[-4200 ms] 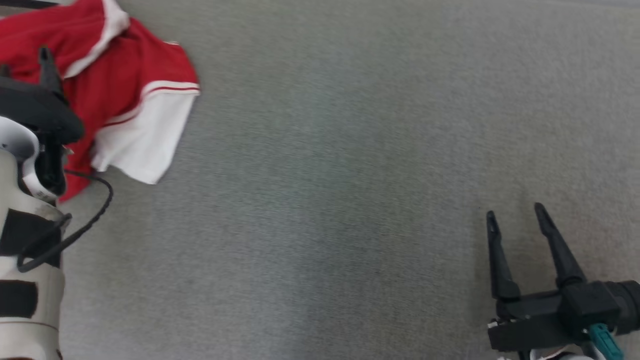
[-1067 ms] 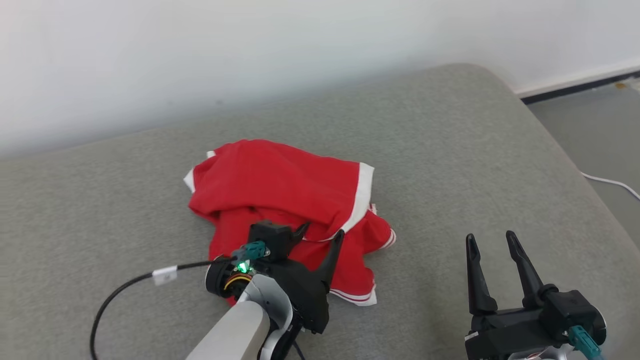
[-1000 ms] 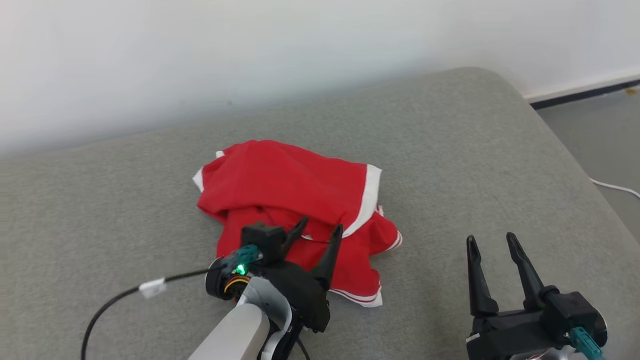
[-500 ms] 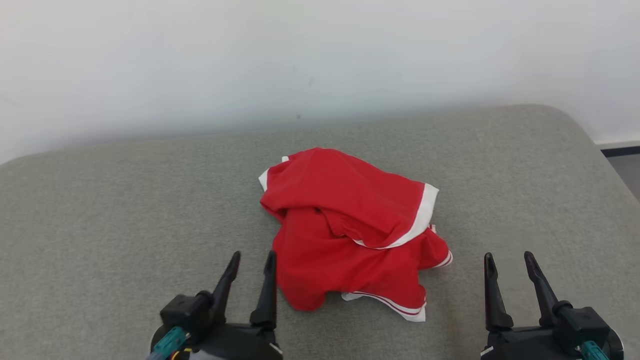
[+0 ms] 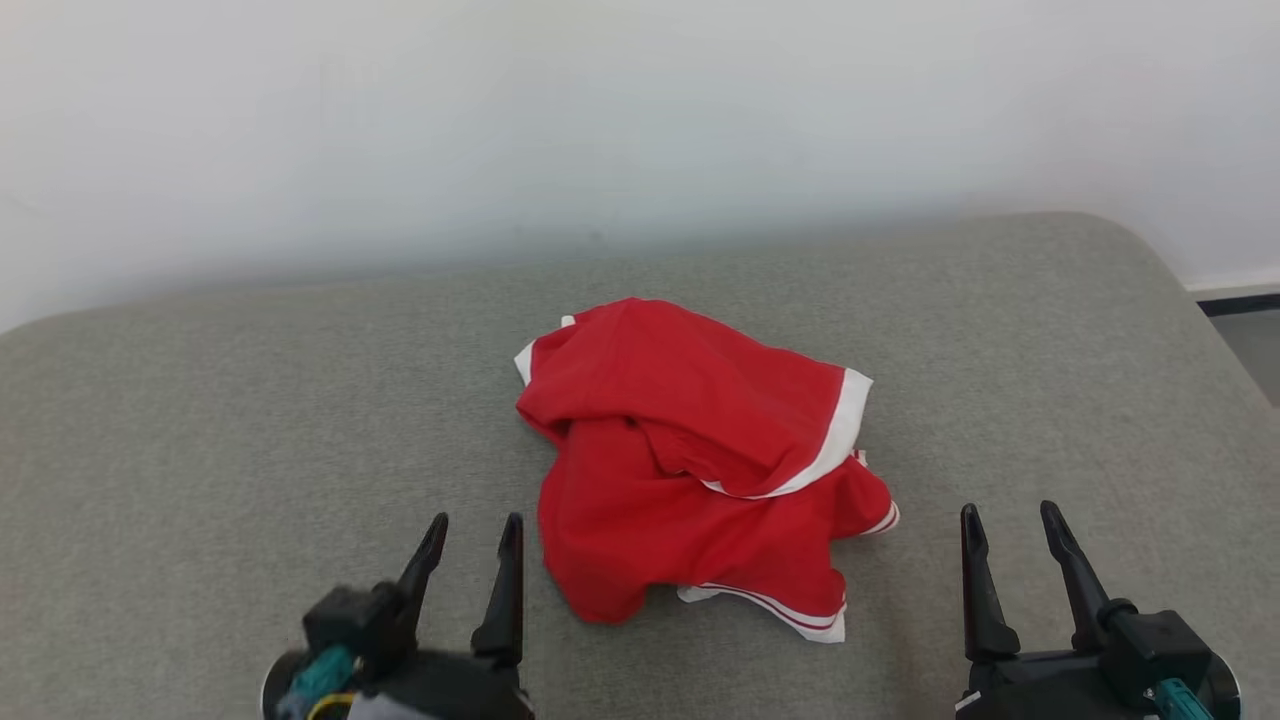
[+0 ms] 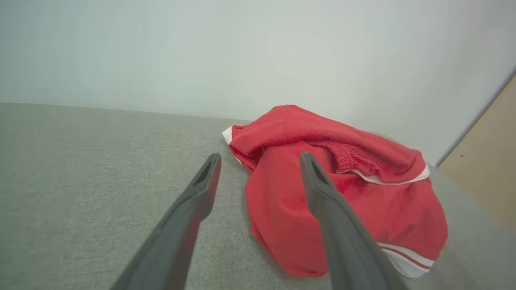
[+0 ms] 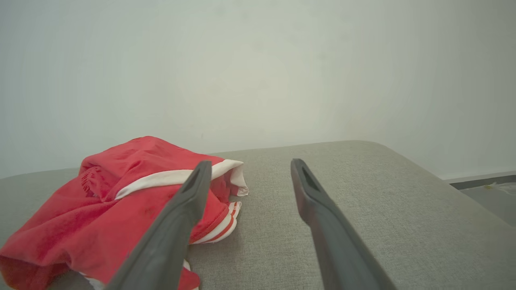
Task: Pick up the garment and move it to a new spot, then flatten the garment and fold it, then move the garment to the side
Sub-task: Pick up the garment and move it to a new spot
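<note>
Here the crumpled red cloth garment with white trim (image 5: 690, 470) lies heaped at the centre of the head view, on the grey woven cushion (image 5: 200, 450). The left gripper (image 5: 475, 522) at lower left and the right gripper (image 5: 1008, 510) at lower right both stand spread and empty, apart from the cloth. The fabric looks soft, light and limp (it will sag rather than slide). What seems a ribbed waistband (image 6: 342, 155) is partly buried. The white-banded hem (image 5: 845, 415) at the heap's upper right offers a firmer edge to pinch.
</note>
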